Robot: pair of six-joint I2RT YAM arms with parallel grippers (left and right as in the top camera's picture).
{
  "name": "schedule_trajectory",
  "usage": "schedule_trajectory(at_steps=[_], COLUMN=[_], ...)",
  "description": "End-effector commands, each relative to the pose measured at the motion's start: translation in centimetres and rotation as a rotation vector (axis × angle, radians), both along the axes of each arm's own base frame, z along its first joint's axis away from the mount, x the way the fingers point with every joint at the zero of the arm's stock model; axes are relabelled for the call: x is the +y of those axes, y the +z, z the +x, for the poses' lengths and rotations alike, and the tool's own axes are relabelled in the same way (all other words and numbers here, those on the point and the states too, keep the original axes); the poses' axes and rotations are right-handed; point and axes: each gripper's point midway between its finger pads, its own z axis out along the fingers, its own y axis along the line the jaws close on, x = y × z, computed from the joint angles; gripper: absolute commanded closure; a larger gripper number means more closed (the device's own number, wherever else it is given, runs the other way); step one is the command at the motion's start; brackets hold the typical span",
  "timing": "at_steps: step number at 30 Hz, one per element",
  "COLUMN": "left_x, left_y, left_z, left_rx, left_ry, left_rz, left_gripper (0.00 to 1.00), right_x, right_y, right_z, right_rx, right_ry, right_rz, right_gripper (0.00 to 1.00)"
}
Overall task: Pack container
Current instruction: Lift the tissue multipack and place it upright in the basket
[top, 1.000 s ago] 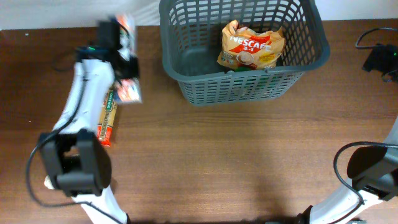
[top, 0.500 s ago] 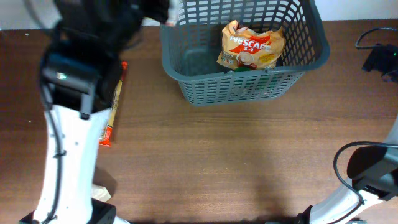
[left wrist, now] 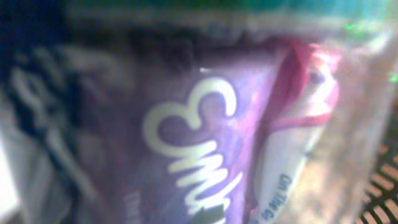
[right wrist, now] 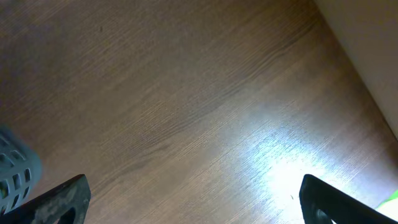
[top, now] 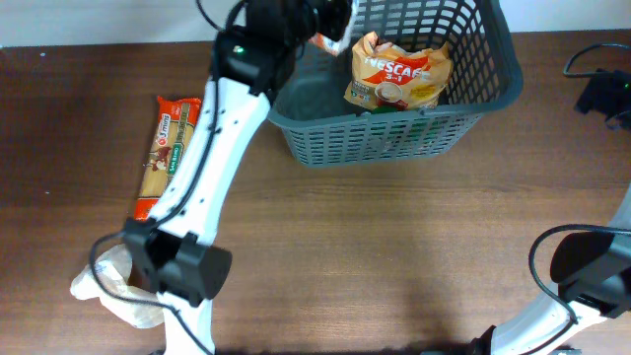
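The container (top: pixel 375 140), a dark grey lattice basket, stands at the back of the table with a yellow and red Nescafe bag (top: pixel 399 71) inside on the right. My left gripper (top: pixel 323 18) hangs over the basket's left half, shut on a purple and pink snack packet (top: pixel 331 41). That packet (left wrist: pixel 205 124) fills the left wrist view and hides the fingers. My right gripper (right wrist: pixel 196 205) stands open above bare wood, nothing between its fingertips (right wrist: pixel 62 199).
A long red and yellow pasta packet (top: pixel 163 156) lies on the table at the left. A beige bag (top: pixel 110 291) sits near the left arm's base. A black device with cable (top: pixel 603 94) lies at the right edge. The basket's corner (right wrist: pixel 12 169) shows at left in the right wrist view.
My left arm has swung from the table's left side to over the basket, carrying the packet with it. The pasta packet now lies uncovered. The right arm has not moved.
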Motion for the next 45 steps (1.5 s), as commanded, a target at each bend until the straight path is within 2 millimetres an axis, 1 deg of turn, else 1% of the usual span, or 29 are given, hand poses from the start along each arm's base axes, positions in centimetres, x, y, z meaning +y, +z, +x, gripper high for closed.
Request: schedule_trajectory(at_steps=[1,3,5,6,8,11,16,23,27,29,30,31,32,33,35,37,38,39,42,44,45], left_x=[-1.6,-1.7,-1.7,-1.6,-1.5,-1.1,-0.7,-0.5,-0.5,-0.5,-0.5,-0.6,-0.6,-0.5,-0.6,-0.6,-0.7,-0.7,-0.5,-0.1,0.2], left_y=[-1.5,-3.7,-6.6,-8.3,-9.9,-11.2,-12.5,-13.6,-15.1,-16.1,-16.4,-17.0,-17.1,-17.2,-17.2,-17.1,-17.0,-16.9,-16.3,-15.2,-14.1], left_z=[-0.2,0.1,0.2,0.0,-0.4,-1.1,-1.9,-2.3,-2.3,-2.3,-2.3,-2.2,-2.2,-2.2,-2.1,-2.0,-1.9,-1.9,-1.5,-1.2,-0.9], left_rx=[0.060,0.111,0.187,0.238,0.291,0.345,0.395,0.434,0.471,0.490,0.497,0.507,0.509,0.511,0.509,0.501,0.495,0.493,0.475,0.457,0.438], left_ry=[-0.061,-0.060,-0.057,-0.055,-0.053,-0.051,-0.053,-0.052,-0.051,-0.050,-0.050,-0.050,-0.050,-0.049,-0.049,-0.049,-0.050,-0.049,-0.045,-0.038,-0.032], left_rz=[-0.044,-0.023,0.009,0.031,0.053,0.077,0.115,0.131,0.146,0.154,0.158,0.161,0.163,0.163,0.162,0.159,0.157,0.156,0.147,0.136,0.127], left_gripper=[0.98,0.98,0.98,0.98,0.98,0.98,0.97,0.96,0.96,0.89,0.78,0.74,0.73,0.68,0.45,0.29,0.16,0.09,0.00,0.01,0.01], right_x=[-0.1,-0.1,-0.1,-0.1,-0.1,-0.1,-0.1,-0.1,-0.1,-0.1,-0.1,-0.1,-0.1,-0.1,-0.1,-0.1,-0.1,-0.1,-0.1,-0.1,-0.1], right_y=[0.0,0.0,0.0,0.0,0.0,0.0,0.0,0.0,-0.1,0.0,0.0,0.0,0.0,0.0,0.0,0.0,0.0,0.0,0.0,0.0,0.0], right_z=[-0.1,-0.1,-0.1,-0.1,-0.1,-0.1,-0.1,-0.1,-0.1,-0.1,-0.1,-0.1,-0.1,-0.1,-0.1,-0.1,-0.1,-0.1,-0.1,-0.1,-0.1], right_rx=[-0.002,-0.002,-0.002,-0.002,-0.002,-0.002,-0.002,-0.002,-0.002,-0.002,-0.002,-0.002,-0.002,-0.002,-0.002,-0.002,-0.002,-0.002,-0.002,-0.002,-0.002], right_ry=[-0.014,-0.014,-0.014,-0.014,-0.014,-0.014,-0.014,-0.014,-0.014,-0.014,-0.014,-0.014,-0.014,-0.014,-0.014,-0.014,-0.014,-0.014,-0.014,-0.014,-0.014], right_rz=[0.002,0.002,0.002,0.002,0.002,0.002,0.002,0.002,0.002,0.002,0.002,0.002,0.002,0.002,0.002,0.002,0.002,0.002,0.002,0.002,0.002], right_gripper=[0.01,0.01,0.01,0.01,0.01,0.01,0.01,0.01,0.01,0.01,0.01,0.01,0.01,0.01,0.01,0.01,0.01,0.01,0.01,0.01,0.01])
